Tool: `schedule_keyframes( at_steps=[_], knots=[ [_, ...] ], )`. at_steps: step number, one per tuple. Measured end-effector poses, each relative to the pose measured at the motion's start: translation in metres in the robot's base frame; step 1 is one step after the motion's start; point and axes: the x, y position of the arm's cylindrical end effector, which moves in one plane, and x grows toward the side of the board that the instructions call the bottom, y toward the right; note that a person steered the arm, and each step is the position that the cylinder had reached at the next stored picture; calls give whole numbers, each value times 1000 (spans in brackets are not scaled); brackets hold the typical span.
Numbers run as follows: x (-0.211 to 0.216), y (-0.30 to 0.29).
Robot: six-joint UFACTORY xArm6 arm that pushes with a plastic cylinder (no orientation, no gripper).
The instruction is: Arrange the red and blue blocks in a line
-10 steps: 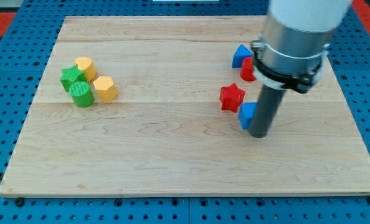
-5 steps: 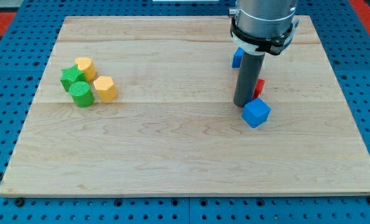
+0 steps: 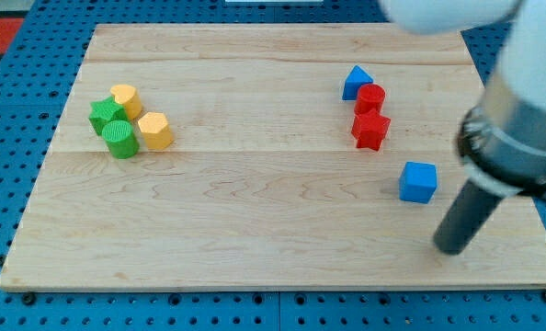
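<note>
No claw is fitted, only my tip (image 3: 449, 248), held at lower right just below-right of the blue cube (image 3: 418, 181), seemingly to nudge it up-left toward the touching blue triangle (image 3: 356, 82), red cylinder (image 3: 369, 97) and red star (image 3: 371, 129).

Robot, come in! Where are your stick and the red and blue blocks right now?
My tip below-right of blue cube, apart. Blue triangular block, red cylinder, red star block lined up. Nothing between.

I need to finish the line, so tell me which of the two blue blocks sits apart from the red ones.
The blue cube, at the view's lower right, stands alone; my tip is just below it. The blue triangular block touches the red cylinder, with the red star below it.
</note>
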Motion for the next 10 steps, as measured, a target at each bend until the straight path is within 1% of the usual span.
schedule_keyframes(
  at_steps=[1, 2, 3, 4, 5, 7, 9, 10],
  knots=[
    [-43, 5],
    [-58, -78],
    [-58, -69],
    [-33, -87],
    [-33, -138],
    [-74, -87],
    [-75, -171],
    [-107, -171]
  ],
)
